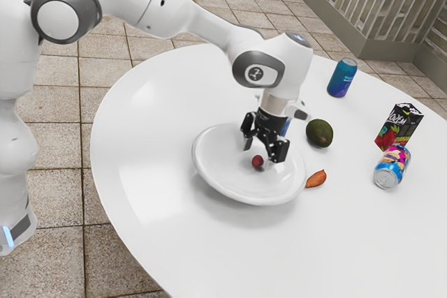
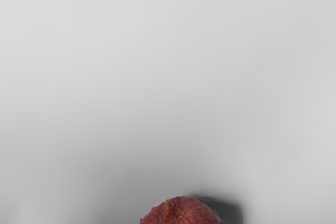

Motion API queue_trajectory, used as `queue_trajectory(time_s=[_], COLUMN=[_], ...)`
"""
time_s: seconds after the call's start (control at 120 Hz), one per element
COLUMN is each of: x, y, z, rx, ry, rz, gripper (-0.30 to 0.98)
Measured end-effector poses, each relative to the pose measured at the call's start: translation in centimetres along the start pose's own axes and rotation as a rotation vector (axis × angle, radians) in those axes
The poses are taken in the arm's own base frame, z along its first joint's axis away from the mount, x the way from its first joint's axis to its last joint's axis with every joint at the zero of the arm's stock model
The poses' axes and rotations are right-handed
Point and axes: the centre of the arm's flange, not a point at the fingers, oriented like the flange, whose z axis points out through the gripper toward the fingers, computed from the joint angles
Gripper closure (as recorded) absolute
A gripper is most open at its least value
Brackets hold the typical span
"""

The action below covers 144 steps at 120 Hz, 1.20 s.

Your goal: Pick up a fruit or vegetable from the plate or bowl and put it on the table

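Claw [image 1: 260,153] low over white plate [image 1: 218,167], my 2 fingers apart. Small red fruit [image 1: 258,162] on plate, just beneath. Avocado [image 1: 319,132] on surface [image 1: 150,193], near plate.

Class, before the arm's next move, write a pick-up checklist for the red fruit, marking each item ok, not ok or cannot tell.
1. Red fruit on the white plate: ok.
2. Hand open: ok.
3. Hand above the plate, near the fruit: ok.
4. Fingertips low enough to grip: cannot tell.
5. Fruit gripped, ready to lift: not ok.
6. Avocado off the plate: ok.
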Motion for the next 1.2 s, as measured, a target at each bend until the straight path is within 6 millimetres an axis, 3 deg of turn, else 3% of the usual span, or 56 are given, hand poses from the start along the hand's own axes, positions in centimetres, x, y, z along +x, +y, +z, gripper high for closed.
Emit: queue_trajectory(time_s=[0.65, 0.983, 1.2], x=[-0.37, -0.32, -0.2], y=[0.22, 0.31, 0.11], z=[0.38, 0.28, 0.27], rx=[0.018, 0.016, 0.016], ry=[-0.023, -0.016, -0.015], rz=[0.003, 0.003, -0.002], gripper=[0.03, 0.09, 0.22])
